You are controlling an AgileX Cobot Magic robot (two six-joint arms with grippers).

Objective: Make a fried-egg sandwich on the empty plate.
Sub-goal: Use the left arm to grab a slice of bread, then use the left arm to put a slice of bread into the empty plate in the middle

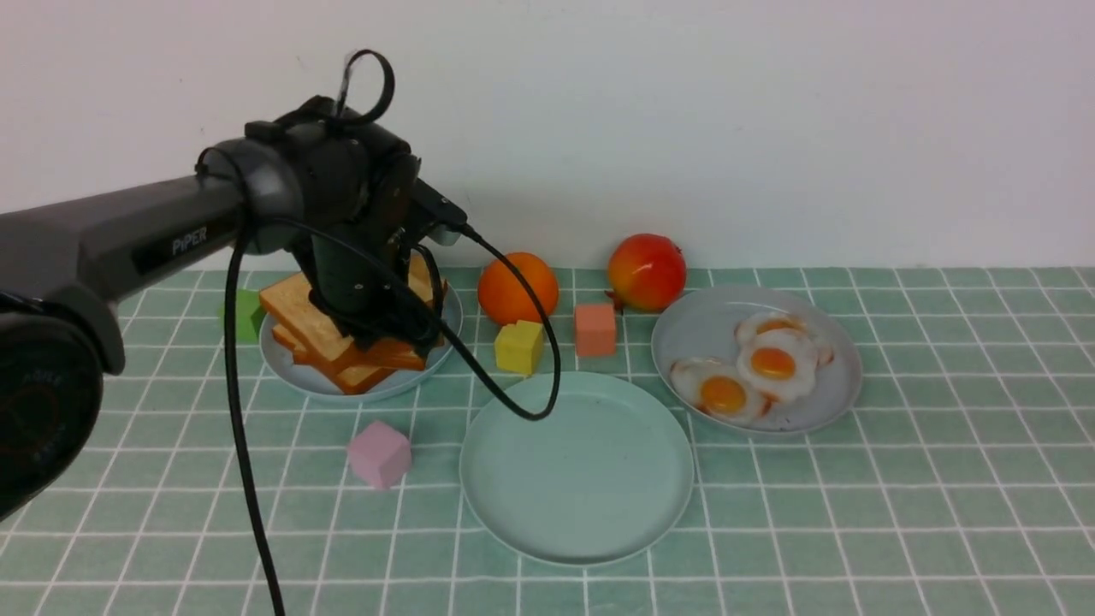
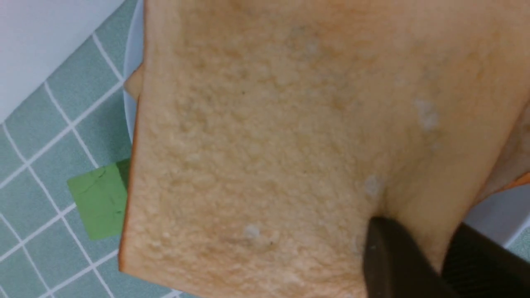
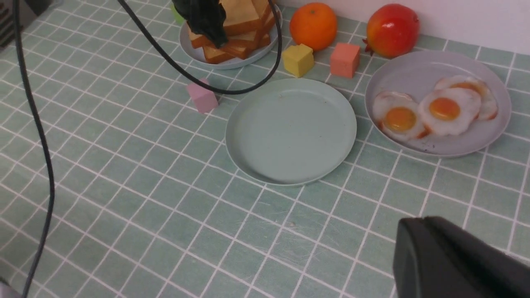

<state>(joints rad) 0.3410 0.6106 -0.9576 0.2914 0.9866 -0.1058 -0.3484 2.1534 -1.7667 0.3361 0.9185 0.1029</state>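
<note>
1. The table (image 1: 941, 513), under a green tiled cloth, gives you its widest open stretches along the near side and on the right of the plates.
2. Your left arm (image 1: 128, 239) reaches in from the left over the toast. Its cable (image 1: 539, 376) loops down in front of the far-left rim of the empty plate; you cannot tell whether it touches.
3. The empty plate (image 1: 577, 466), mint green, lies at the middle of the table with nothing on it.
4. A grey-blue plate (image 1: 701, 329) sits to the right and further back, its rim just beside the empty plate's rim with a narrow gap. It carries three fried eggs (image 1: 774, 364).
5. A second grey-blue plate (image 1: 299, 382) at far left holds the toast stack (image 1: 316, 329).
6. A red fruit (image 1: 647, 271) and an orange (image 1: 513, 288) stand by the wall.
7. A yellow cube (image 1: 518, 346) and a salmon cube (image 1: 595, 329) sit just beyond the empty plate's far rim. A pink cube (image 1: 379, 453) lies off its left edge, and a green cube (image 1: 248, 315) sits beside the toast plate.
8. The left gripper (image 2: 422, 244) is clamped on a corner of the top slice (image 2: 269, 145), one finger on each face.
9. The right gripper (image 3: 451, 256) hangs clenched over the near right cloth, well apart from the plates.
</note>
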